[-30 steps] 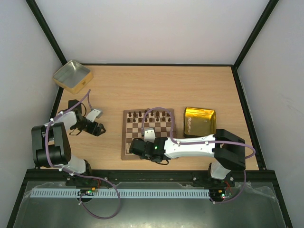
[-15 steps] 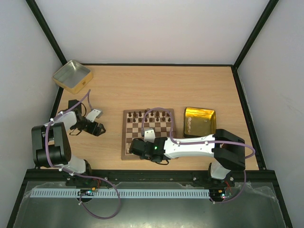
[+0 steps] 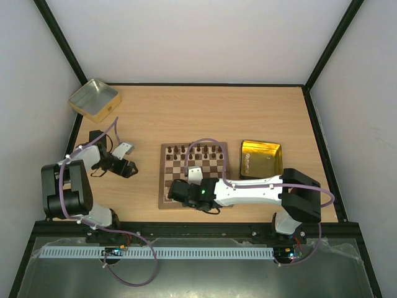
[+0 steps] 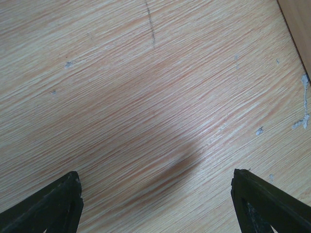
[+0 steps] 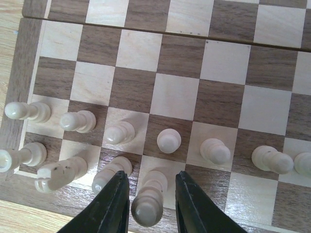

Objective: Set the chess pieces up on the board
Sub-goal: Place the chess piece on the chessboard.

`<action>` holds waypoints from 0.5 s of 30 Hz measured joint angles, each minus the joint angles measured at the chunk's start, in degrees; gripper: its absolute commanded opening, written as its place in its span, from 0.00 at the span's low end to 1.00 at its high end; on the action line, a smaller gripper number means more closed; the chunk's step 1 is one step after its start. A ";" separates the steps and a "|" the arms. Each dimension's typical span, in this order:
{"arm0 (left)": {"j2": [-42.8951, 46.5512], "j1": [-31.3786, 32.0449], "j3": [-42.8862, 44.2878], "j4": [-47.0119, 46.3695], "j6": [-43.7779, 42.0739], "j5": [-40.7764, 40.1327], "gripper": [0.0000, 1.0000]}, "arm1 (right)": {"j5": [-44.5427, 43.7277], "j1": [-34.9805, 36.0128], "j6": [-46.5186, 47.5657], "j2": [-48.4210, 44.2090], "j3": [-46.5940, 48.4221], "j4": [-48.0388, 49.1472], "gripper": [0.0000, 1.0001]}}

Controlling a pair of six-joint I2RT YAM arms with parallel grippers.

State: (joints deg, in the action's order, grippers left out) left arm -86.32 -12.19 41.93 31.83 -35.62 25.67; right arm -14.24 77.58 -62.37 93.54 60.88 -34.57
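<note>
The board (image 5: 177, 97) fills the right wrist view and lies mid-table in the top view (image 3: 163, 181). Cream-white chess pieces stand in its two nearest rows, among them a pawn (image 5: 168, 141). My right gripper (image 5: 150, 174) hangs over the middle of the board's near edge, open. A tall cream piece (image 5: 147, 206) stands upright on a light back-row square between its fingers, with a gap showing on the right side. My left gripper (image 3: 128, 167) rests far left of the board, open over bare table (image 4: 155, 174).
Dark chessmen (image 3: 195, 149) line the board's far rows. A gold tin (image 3: 260, 159) lies right of the board, with small pieces in it. Another tin (image 3: 93, 99) sits at the far left corner. Black frame posts edge the table.
My right gripper's jaws have spread apart around the tall cream piece, which stays standing on its square. The left arm has not moved.
</note>
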 measured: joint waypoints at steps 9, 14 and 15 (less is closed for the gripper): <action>0.00 0.00 0.00 0.00 0.00 0.00 0.84 | -1.64 -1.81 0.24 -2.32 1.53 -2.14 0.25; 0.00 0.00 0.00 0.00 0.00 0.00 0.84 | -4.46 -7.37 1.11 -8.24 1.55 -5.18 0.25; 0.00 0.00 0.00 0.00 0.02 0.00 0.84 | -5.09 -9.77 1.64 -9.70 1.46 -5.77 0.26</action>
State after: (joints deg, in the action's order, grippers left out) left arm -86.32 -12.19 41.93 31.83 -35.59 25.67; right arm -19.33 67.81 -60.73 83.83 62.35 -40.34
